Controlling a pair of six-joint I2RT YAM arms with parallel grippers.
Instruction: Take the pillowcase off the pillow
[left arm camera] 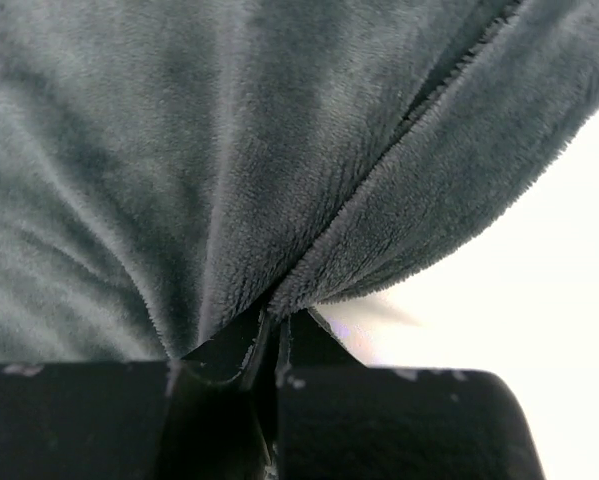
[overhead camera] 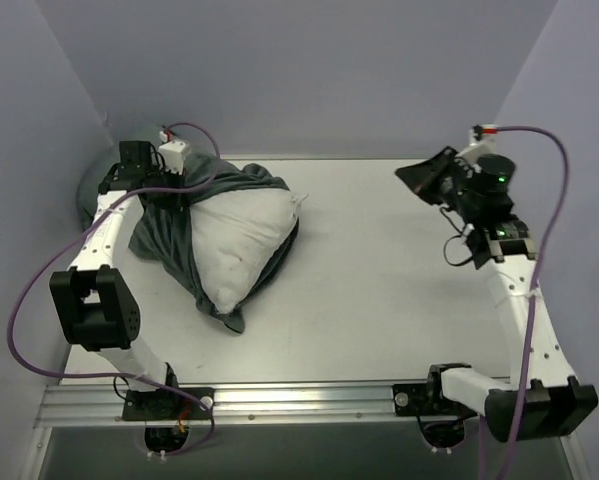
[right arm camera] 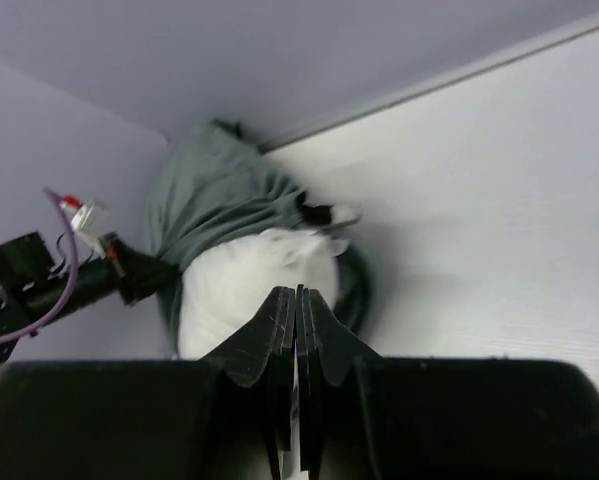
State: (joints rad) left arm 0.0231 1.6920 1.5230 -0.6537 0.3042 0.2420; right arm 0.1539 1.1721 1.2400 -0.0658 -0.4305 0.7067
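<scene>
Gripping check, left side: the left gripper [overhead camera: 165,186] [left arm camera: 274,335] has its two black fingers pinched on a fold of the soft, dark grey-green plush pillowcase [overhead camera: 167,238] [left arm camera: 229,150], and the fabric fans out from the pinch point.

Only the plain grey-green face of the pillowcase [right arm camera: 214,195] shows. It is bunched along the left and far sides of the plump white rectangular pillow [overhead camera: 241,245] [right arm camera: 244,290], with a thin strip along the right edge and a tail at the near tip. The pillow's top face is bare. Both lie at the back-left of the pale grey table [overhead camera: 379,300] [right arm camera: 499,200], close to the lavender-grey wall [overhead camera: 39,120].

Around: a purple cable [overhead camera: 194,183] drapes across the bunched fabric beside the left wrist. An aluminium rail [overhead camera: 309,400] runs along the near edge. A green light [overhead camera: 499,180] glows on the right wrist.

Writing: a pale tab at the pillow's far corner is too blurred in the right wrist view to read.

Pose: the left arm is folded at the elbow near the left edge, with its forearm reaching to the back-left corner and the wrist turned onto the fabric. The right arm rises from the near-right base. The right gripper [overhead camera: 415,177] [right arm camera: 297,320] hangs above the table, pointing left, well apart from the pillow, fingers pressed together with nothing between them.
</scene>
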